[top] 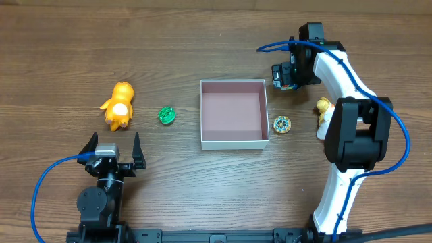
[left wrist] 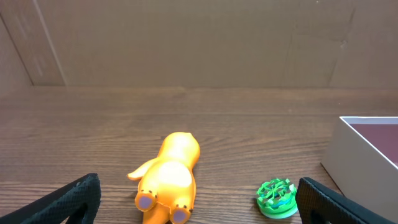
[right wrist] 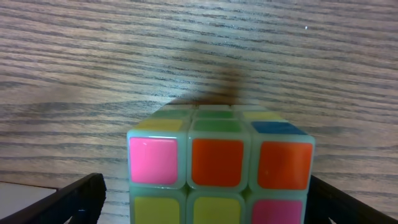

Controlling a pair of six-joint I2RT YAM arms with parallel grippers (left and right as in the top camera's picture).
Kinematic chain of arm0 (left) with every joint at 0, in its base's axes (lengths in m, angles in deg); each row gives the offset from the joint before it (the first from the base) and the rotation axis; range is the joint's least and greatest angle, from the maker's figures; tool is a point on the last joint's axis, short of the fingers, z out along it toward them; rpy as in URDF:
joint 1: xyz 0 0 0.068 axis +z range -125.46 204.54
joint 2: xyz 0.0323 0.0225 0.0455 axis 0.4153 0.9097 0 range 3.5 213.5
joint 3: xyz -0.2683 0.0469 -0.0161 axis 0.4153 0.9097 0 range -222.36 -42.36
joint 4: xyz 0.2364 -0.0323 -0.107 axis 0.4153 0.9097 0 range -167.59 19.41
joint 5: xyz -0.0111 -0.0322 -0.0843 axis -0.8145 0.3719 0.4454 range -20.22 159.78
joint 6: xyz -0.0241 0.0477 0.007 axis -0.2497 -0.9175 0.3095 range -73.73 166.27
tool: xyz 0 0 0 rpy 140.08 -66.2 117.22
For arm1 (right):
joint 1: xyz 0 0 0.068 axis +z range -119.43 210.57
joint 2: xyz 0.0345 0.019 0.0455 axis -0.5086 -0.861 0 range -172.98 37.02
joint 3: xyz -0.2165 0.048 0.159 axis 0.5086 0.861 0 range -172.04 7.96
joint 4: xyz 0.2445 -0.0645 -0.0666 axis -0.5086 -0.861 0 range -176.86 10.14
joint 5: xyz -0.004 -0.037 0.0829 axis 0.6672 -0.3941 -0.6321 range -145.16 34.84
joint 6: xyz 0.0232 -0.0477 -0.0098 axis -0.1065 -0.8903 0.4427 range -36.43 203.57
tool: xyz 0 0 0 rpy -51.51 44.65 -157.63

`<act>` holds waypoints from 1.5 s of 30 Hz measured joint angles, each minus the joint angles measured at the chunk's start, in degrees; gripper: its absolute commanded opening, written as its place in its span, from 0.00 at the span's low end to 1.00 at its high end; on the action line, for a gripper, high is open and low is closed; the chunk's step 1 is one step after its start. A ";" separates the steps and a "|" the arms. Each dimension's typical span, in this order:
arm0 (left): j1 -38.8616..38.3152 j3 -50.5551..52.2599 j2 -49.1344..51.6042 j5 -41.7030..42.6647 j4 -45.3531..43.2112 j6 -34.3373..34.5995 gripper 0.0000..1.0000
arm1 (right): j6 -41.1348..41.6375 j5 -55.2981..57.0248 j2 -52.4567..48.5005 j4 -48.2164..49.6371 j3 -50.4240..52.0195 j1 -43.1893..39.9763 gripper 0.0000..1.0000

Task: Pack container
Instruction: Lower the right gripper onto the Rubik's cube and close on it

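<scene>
The container [top: 233, 142], a shallow square white-walled box with a dull pink floor, sits at the table's centre with nothing inside. My right gripper [top: 286, 74] hangs behind the box's far right corner. In the right wrist view the right gripper [right wrist: 205, 202] is open, with a colourful puzzle cube [right wrist: 219, 163] between its fingers [right wrist: 79, 200] and a gap showing on the left side. My left gripper [top: 113, 144] stands open near the front left, holding nothing. In the left wrist view an orange animal toy [left wrist: 168, 177] and a green disc [left wrist: 277, 198] lie ahead of it.
The orange toy [top: 119, 104] and green disc [top: 167, 115] lie left of the box. A gold and teal disc [top: 282, 124] lies just right of it. A small yellow figure [top: 324, 108] is partly hidden behind the right arm [top: 356, 131]. The box's white wall [left wrist: 348, 158] shows at the right.
</scene>
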 measured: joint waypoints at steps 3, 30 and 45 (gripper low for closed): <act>0.00 0.00 0.00 0.00 0.00 0.00 1.00 | -0.04 0.00 0.00 0.15 0.00 0.00 1.00; 0.00 0.00 0.00 0.00 0.00 0.00 1.00 | -0.24 2.08 0.00 0.96 0.00 0.00 0.49; 0.00 0.00 0.00 0.00 0.00 0.00 1.00 | -0.24 2.12 -0.35 -3.87 -6.99 0.00 0.38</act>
